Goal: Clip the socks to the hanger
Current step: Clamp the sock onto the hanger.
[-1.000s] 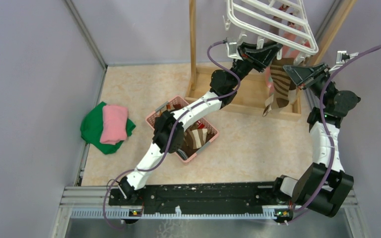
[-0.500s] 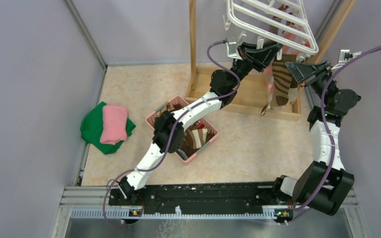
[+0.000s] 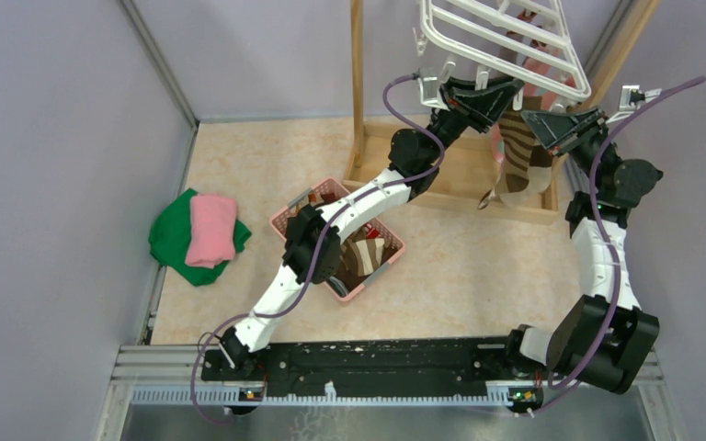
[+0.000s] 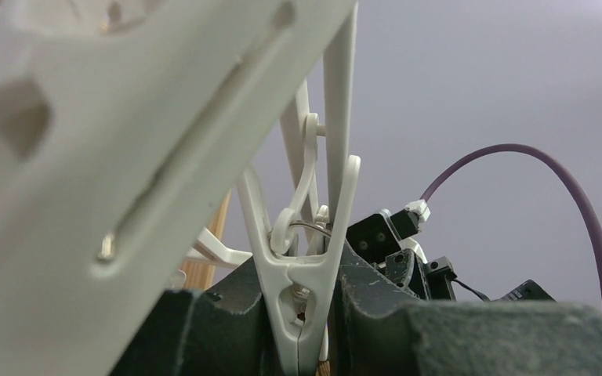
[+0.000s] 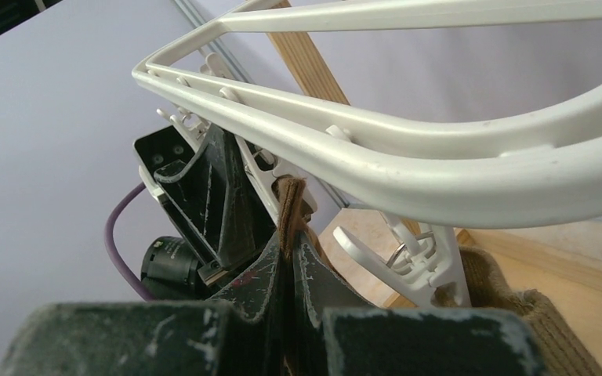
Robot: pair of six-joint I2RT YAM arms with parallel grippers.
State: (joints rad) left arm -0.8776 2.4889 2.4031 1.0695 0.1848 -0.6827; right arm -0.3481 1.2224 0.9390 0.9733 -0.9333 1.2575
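Note:
The white hanger (image 3: 506, 46) hangs at the back right, its clips dangling under it. In the left wrist view my left gripper (image 4: 302, 309) is shut on one white clip (image 4: 302, 274), a finger pressed on each side; the clip's tips look closed. My right gripper (image 3: 531, 121) is shut on the top edge of a brown and cream striped sock (image 3: 518, 163), which hangs down below it. The right wrist view shows that brown edge (image 5: 288, 211) pinched between my right gripper's (image 5: 288, 262) fingers, right under the hanger's rim (image 5: 407, 149) and beside my left gripper (image 5: 204, 196).
A pink basket (image 3: 291, 213) mid-table holds more socks. Folded green and pink cloths (image 3: 198, 234) lie at the left wall. A wooden stand (image 3: 358, 83) carries the hanger, its base (image 3: 450, 188) under the sock. A pink sock (image 3: 538, 69) hangs clipped behind.
My right gripper has barely moved with the striped sock, still close to the clip held by the left gripper. The sock's tail swung left. The left arm has stayed put.

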